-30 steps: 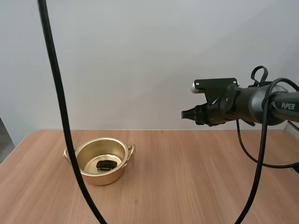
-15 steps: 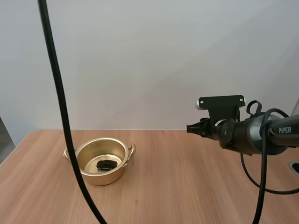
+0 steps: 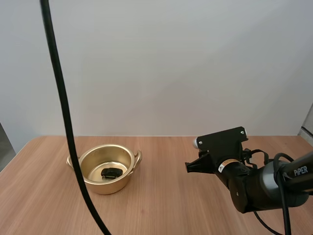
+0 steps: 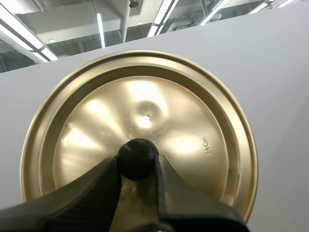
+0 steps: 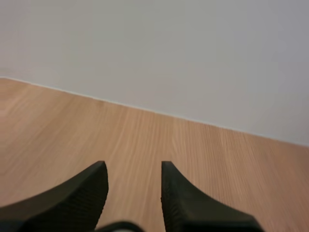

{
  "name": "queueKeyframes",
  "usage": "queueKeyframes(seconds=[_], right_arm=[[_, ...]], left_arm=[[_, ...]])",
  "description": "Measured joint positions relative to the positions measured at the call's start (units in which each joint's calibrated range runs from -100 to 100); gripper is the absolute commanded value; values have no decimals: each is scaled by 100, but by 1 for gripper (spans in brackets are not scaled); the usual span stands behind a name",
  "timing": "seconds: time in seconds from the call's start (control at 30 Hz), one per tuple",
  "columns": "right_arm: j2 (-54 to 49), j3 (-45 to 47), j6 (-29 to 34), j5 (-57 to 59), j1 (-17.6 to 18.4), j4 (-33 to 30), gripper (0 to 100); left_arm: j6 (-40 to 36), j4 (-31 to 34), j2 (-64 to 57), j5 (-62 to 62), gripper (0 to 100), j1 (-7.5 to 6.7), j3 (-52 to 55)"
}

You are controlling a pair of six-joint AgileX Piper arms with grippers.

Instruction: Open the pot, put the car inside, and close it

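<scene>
golden pot (image 3: 105, 186) stands lidless at left of table (image 3: 176, 205), small dark object, likely toy car (image 3: 111, 172), inside. left gripper (image 4: 136, 162) pinches black knob (image 4: 137, 152) of lid (image 4: 193, 121), held aloft. right gripper (image 5: 133, 169) parted, empty, low over wood.

The pot (image 3: 104, 169) stands on the left part of the surface (image 3: 171, 200), well forward of the back edge, with no cover on it. The car (image 3: 111, 172) lies inside on the pot's bottom. The right gripper (image 3: 188, 167) hangs above the surface to the right of the pot, well apart from it, tips pointing leftward, its fingers (image 5: 87, 188) parted over bare wood. The lid (image 4: 140, 116) is off the pot, its knob (image 4: 137, 157) pinched between the left gripper's (image 4: 137, 166) fingers.
</scene>
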Motion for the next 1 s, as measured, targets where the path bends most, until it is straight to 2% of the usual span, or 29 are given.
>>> queueKeyframes(seconds=[0.13,0.27,0.37,0.47,0.77,1.0], right_arm=[[0,-218,0,-311,0,111,60],[0,-218,0,223,0,455,60],[0,-218,0,427,0,468,60],[0,-218,0,1232,0,468,60],[-27,-218,0,1232,0,468,60],[-1072,-218,0,1230,0,486,60]], left_arm=[[0,0,0,0,0,0,0],[0,0,0,0,0,0,0],[0,0,0,0,0,0,0],[0,-12,0,12,0,0,0],[0,-76,0,12,0,0,0],[-6,-145,0,-7,0,0,0]])
